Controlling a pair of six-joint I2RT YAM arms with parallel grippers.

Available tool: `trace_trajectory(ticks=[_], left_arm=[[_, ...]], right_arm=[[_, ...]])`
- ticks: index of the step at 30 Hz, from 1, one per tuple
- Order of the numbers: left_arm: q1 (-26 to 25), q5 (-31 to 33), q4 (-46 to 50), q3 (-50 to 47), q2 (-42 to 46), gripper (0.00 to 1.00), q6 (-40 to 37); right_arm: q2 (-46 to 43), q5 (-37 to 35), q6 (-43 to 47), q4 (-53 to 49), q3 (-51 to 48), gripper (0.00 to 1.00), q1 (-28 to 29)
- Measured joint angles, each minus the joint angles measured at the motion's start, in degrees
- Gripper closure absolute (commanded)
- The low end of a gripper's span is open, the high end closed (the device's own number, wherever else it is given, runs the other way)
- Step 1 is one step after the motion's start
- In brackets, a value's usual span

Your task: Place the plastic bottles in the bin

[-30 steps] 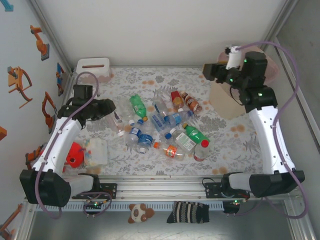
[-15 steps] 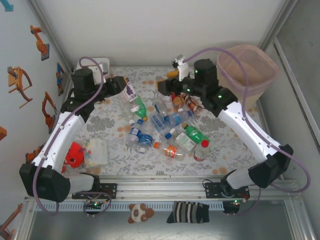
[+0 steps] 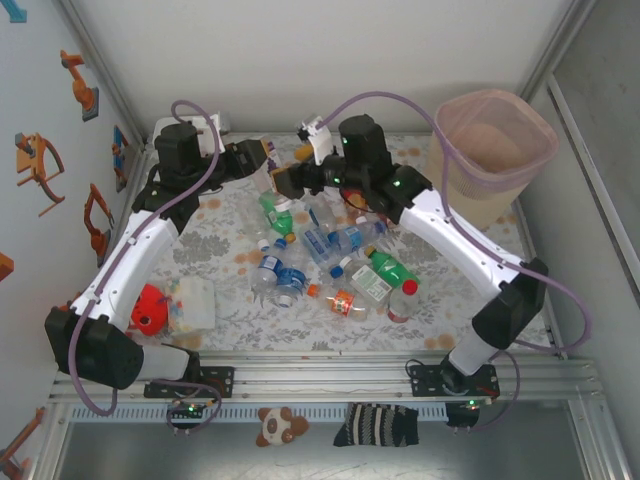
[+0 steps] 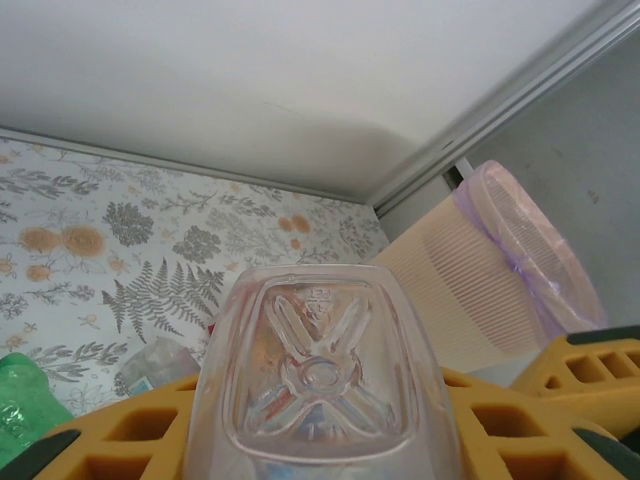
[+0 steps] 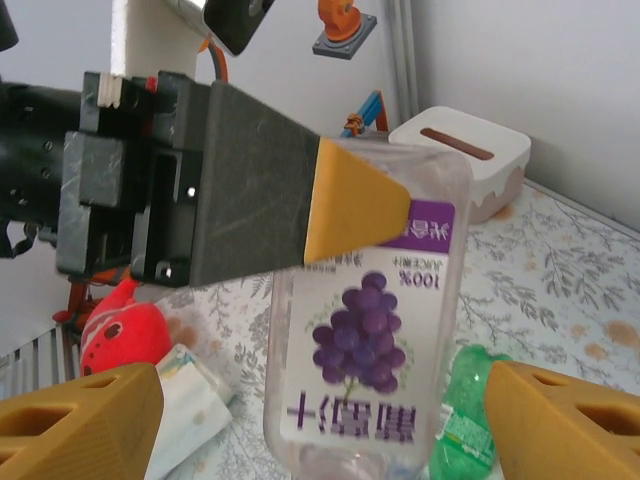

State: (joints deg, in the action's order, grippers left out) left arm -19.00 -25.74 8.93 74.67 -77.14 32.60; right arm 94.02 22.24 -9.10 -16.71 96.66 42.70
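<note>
Left gripper (image 3: 258, 162) clamped on grape-juice bottle (image 5: 375, 340), aloft upper centre-left in the overhead view. Right gripper (image 3: 287, 180) wide open, fingers flanking the bottle, empty. Bottle probably light, thin-walled, slick; take mid-body. Bin (image 3: 468, 200) upper right.

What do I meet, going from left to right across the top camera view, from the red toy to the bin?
Red toy → far green bottle → orange bottle → near green bottle → bin.

Bright even light w/ soft shadows; near bottle (image 4: 322, 375) in left wrist cam slightly blurred.
</note>
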Motion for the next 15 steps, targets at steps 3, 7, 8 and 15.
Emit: trace_trajectory(ticks=[3,7,8,15], left_arm=[[-0.1,0.0,-0.3,0.2,0.0,0.62,0.1],[-0.2,0.0,-0.7,0.2,0.0,0.62,0.2],[-0.2,0.0,-0.8,0.2,0.0,0.62,0.2],[-0.1,0.9,-0.6,0.3,0.0,0.62,0.2]], right_arm=[[2.7,0.5,0.2,-0.4,2.6,0.15,0.3],[6.3,1.5,0.2,-0.9,5.6,0.15,0.5],[7.0,1.8,0.2,-1.0,5.9,0.15,0.5],[8.7,1.5,1.3,-2.3,8.1,0.15,0.6]])
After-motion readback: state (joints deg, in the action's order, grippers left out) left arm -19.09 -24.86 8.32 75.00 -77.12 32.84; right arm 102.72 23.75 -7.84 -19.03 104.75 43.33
